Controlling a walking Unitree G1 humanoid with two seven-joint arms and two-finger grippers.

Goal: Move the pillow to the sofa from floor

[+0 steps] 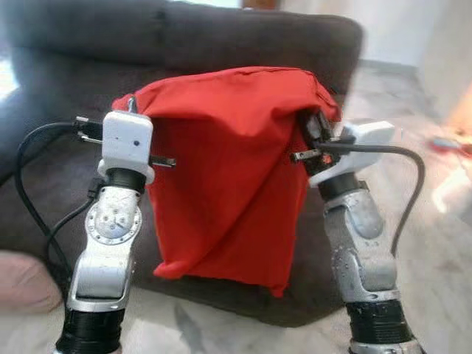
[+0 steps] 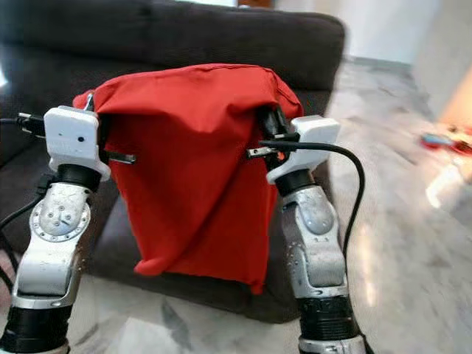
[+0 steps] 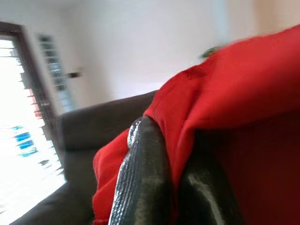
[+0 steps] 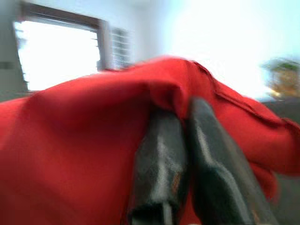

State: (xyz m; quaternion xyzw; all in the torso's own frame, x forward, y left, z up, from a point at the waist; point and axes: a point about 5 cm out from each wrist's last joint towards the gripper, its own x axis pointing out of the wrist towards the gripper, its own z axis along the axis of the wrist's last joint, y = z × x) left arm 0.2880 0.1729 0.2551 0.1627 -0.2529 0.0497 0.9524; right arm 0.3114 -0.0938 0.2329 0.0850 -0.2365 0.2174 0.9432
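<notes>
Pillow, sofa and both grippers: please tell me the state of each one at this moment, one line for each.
Pillow: lifted off the floor, hanging between both grippers in front of the sofa.
Sofa: seat bare, pillow not yet on it.
Left gripper: shut on the pillow's upper corner.
Right gripper: shut on the pillow's other upper corner.

both arms raised, left gripper (image 3: 178, 187), right gripper (image 4: 187, 173) clamped

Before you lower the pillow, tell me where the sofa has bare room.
Bare seat lies left of the pillow, between left gripper and the sofa back. Crowded at the right sofa end, where right gripper holds the pillow's corner.
</notes>
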